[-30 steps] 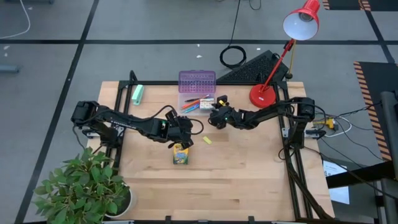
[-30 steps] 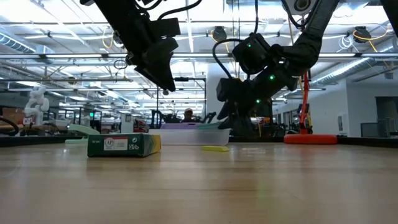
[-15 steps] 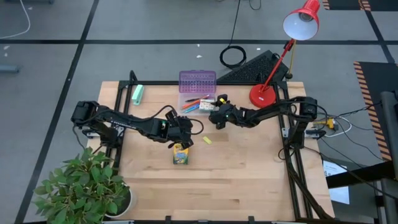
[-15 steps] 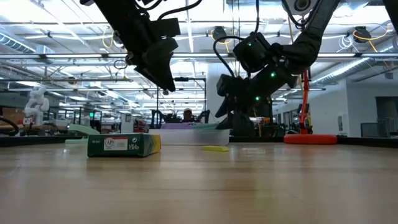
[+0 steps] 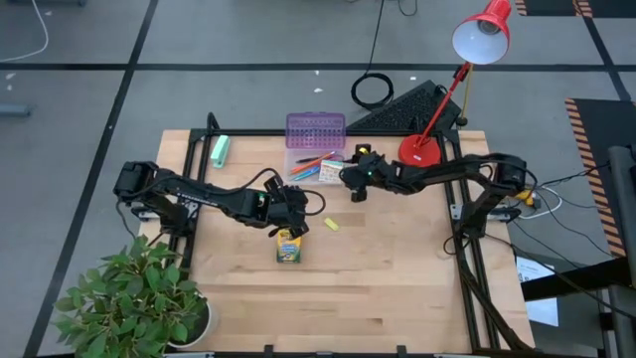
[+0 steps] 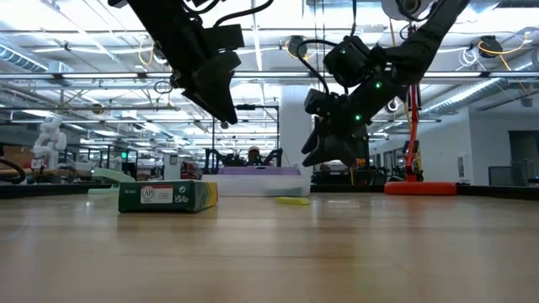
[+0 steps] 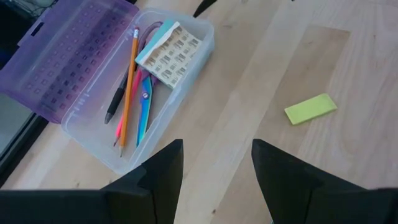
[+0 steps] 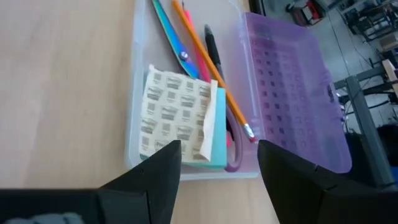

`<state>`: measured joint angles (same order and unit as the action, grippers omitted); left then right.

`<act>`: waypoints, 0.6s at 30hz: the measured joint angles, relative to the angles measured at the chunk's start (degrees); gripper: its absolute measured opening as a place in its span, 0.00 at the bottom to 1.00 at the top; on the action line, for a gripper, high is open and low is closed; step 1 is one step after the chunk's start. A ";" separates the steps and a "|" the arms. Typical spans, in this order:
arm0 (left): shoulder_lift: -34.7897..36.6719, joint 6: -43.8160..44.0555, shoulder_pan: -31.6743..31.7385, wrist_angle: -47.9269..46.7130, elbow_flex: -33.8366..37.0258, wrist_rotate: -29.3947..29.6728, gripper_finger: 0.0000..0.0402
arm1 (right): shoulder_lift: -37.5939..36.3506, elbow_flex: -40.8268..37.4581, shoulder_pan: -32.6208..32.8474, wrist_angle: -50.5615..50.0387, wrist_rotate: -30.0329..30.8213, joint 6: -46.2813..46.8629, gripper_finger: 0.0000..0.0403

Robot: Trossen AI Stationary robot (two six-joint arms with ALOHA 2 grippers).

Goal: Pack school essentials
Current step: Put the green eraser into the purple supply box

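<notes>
A clear case with its purple lid swung open lies at the table's far middle. In it lie a patterned pad, purple-handled scissors, an orange pencil, a pink pen and a black pen. The yellow-green crayon box lies flat on the table, and a small yellow piece lies to its right. My left gripper hangs open just above and beyond the crayon box. My right gripper hovers open by the case's right end.
A mint-green stapler lies at the far left. A red desk lamp stands at the far right, with a black triangular panel behind it. A potted plant sits at the near left corner. Bare wood fills the near half of the table.
My right gripper has risen and drawn back a little toward the table's far right, away from the yellow piece and from the case's right end. My left arm has kept still.
</notes>
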<state>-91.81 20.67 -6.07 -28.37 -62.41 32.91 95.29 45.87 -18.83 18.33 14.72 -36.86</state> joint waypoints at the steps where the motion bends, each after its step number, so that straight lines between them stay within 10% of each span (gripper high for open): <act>1: 0.00 0.00 0.00 0.00 0.00 0.00 0.49 | -0.26 0.00 -0.02 -0.40 0.00 -0.02 0.51; 18: 0.00 -3.69 -0.46 -0.16 0.00 -8.05 0.49 | -12.12 0.00 0.18 -14.35 -13.69 10.69 0.51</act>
<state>-91.81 16.97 -6.52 -28.53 -62.41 24.85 83.17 45.87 -18.65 3.97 1.03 -26.17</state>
